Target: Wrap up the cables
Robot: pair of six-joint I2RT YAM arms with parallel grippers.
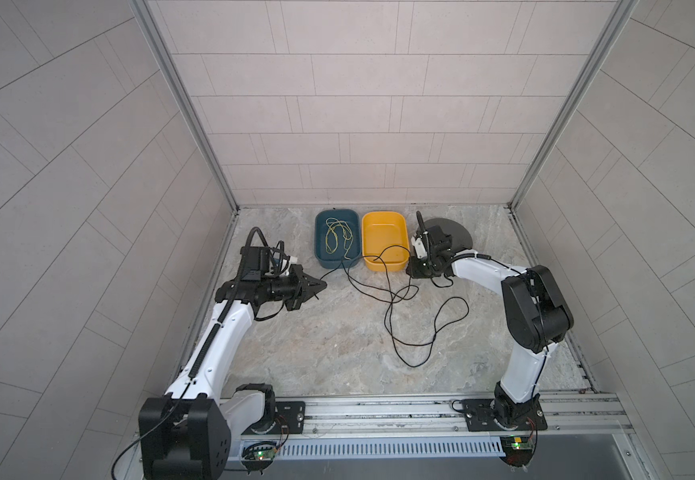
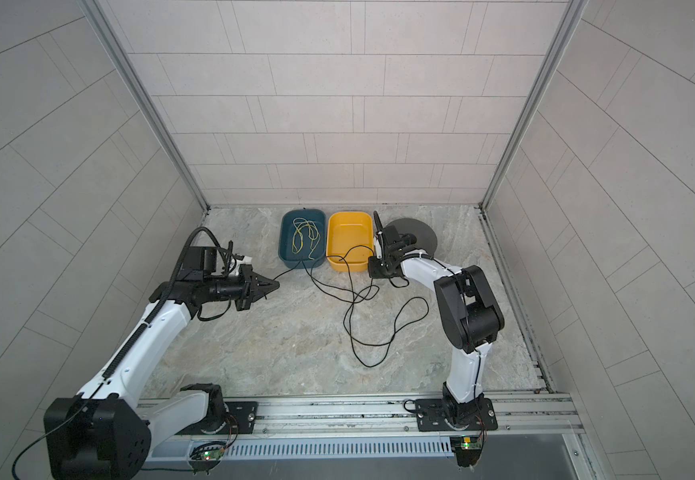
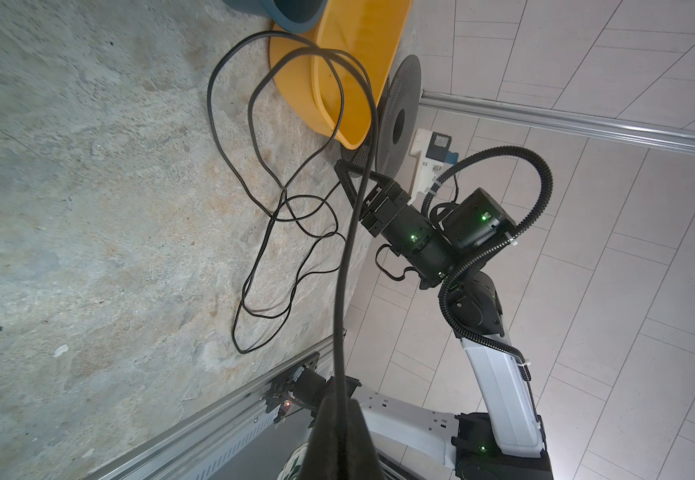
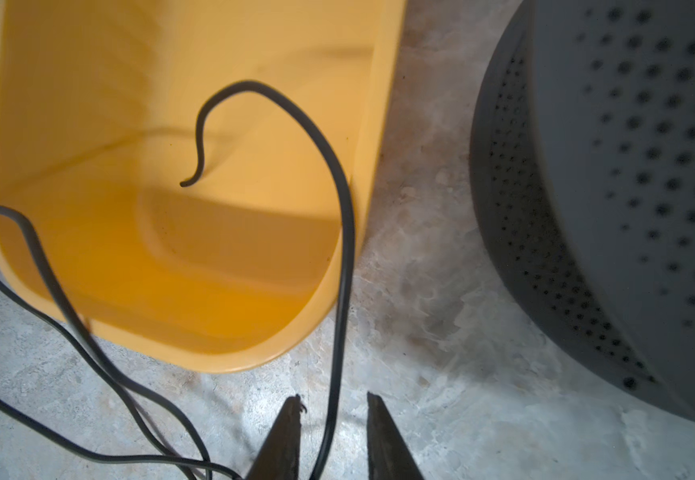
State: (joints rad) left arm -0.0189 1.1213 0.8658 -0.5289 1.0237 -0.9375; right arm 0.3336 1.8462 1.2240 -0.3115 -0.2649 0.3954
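One long black cable (image 1: pixel 415 366) sprawls in loose, crossing loops over the middle of the stone-patterned tabletop (image 1: pixel 316 340), in front of two tubs and nearer the right arm than the left. One stretch leads from the tangle to the left gripper (image 1: pixel 323 285), whose claw is pressed together on it. In the left wrist view the cable (image 3: pixel 339 291) comes out of the closed fingers and arches away toward the loops. The other end climbs over the near rim of the yellow tub (image 1: pixel 381 232) and curls down inside, and whether its tip touches the tub's floor cannot be told. Just in front of that tub the right gripper (image 4: pixel 333 399) points down at the tabletop with its claw spread. The cable (image 4: pixel 352 232) passes between the two fingers with a gap on each side, so nothing is pinched there. Just beside the yellow tub, on its left in both top views, sits a blue tub (image 1: pixel 318 239) holding a thin yellow-green cord (image 1: pixel 330 239). A grey perforated spool (image 1: pixel 460 232) sits on the tabletop near the right gripper, to the right of the yellow tub.
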